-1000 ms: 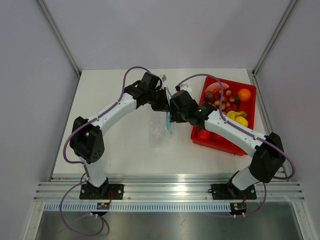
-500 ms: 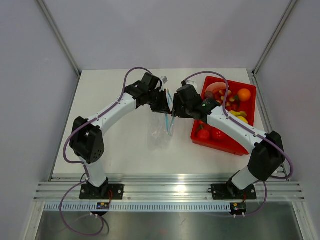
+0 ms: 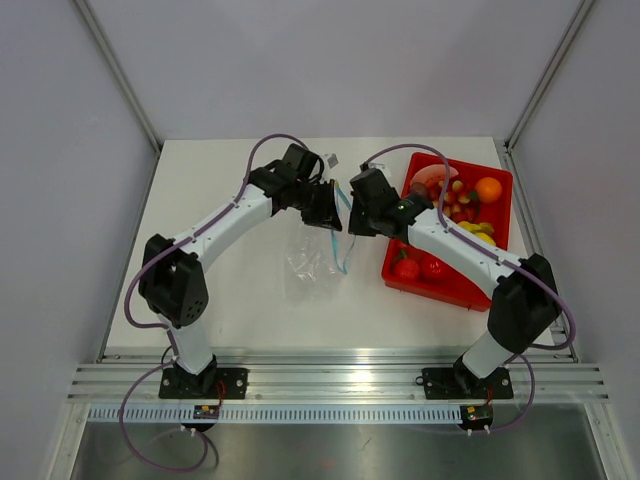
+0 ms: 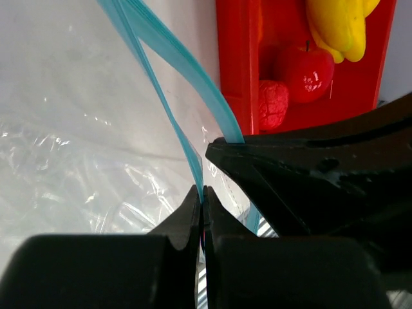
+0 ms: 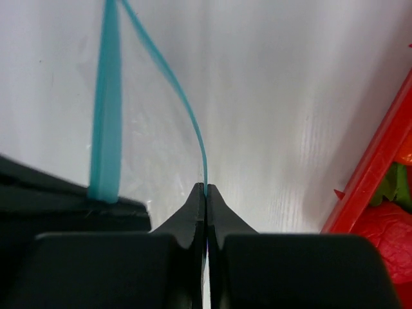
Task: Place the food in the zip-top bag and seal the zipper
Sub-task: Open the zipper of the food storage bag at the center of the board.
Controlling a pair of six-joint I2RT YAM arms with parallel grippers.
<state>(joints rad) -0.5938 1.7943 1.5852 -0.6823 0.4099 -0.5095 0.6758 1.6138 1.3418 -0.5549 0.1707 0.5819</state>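
Since a second ago the right arm point(image 3: 455, 247) has shifted only a little over the red tray point(image 3: 432, 291), and the zip-top bag point(image 3: 312, 262) has spread wider on the side away from the tray. On the white table point(image 3: 210, 180) both arms reach inward and meet just left of the tray's far-left corner, the left arm point(image 3: 225, 218) coming in from the side away from the tray. The bag trails from the two grippers onto the table just left of the tray, clear and crinkled, its body not touching the tray. All of the food point(image 3: 462, 205) lies inside the tray: an orange point(image 3: 489, 189) at its far-right corner, a yellow banana point(image 3: 480, 234) along its right side, small berries in the middle and a strawberry and a red apple at its near-left end. The left wrist view also shows the red apple point(image 4: 308, 69) inside the tray. The zipper point(image 3: 341, 245) is parted into two light blue strips beside the tray's left wall. The left gripper point(image 3: 328, 212) has its jaws pressed together on one strip. The right gripper point(image 3: 356, 212), the one nearer the tray, is pinched tight on the other strip, so the bag's mouth stands open between them.
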